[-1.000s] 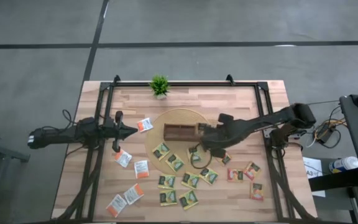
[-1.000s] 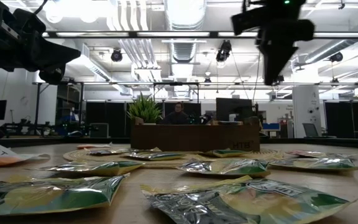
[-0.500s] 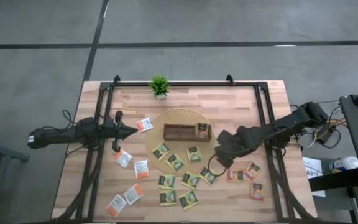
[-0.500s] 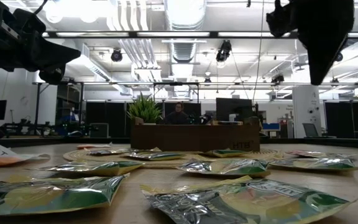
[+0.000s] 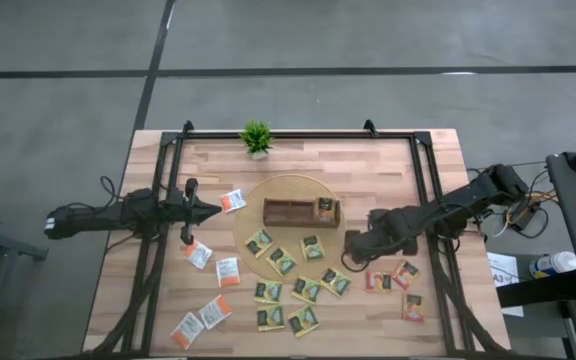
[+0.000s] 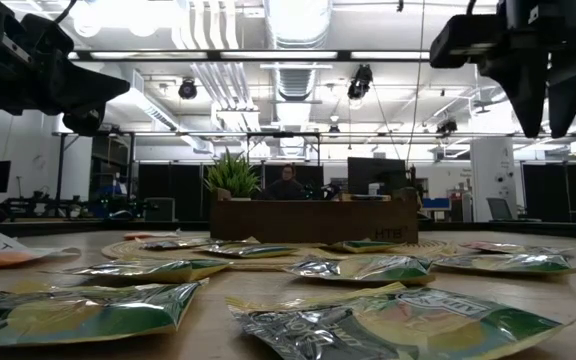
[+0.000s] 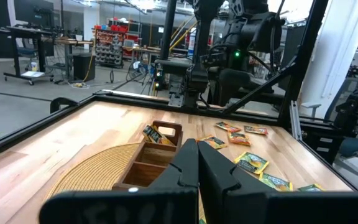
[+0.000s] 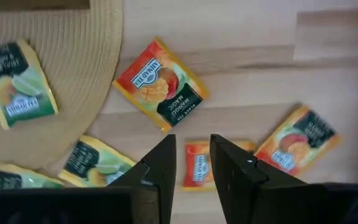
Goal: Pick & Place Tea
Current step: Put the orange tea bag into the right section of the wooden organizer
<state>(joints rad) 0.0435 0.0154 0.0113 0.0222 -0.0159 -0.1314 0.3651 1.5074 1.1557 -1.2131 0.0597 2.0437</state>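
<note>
Right tool (image 5: 353, 243), fingers slightly spread and empty, has left the tray (image 5: 290, 212) and now hangs directly above a red sachet (image 8: 159, 84), likely the next pick.

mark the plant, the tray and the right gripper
plant (image 5: 256, 136), high view, middle of its leaves
tray (image 5: 286, 212), high view, its bare left compartments
right gripper (image 8: 191, 163), right wrist view, gap between its open fingertips
</note>
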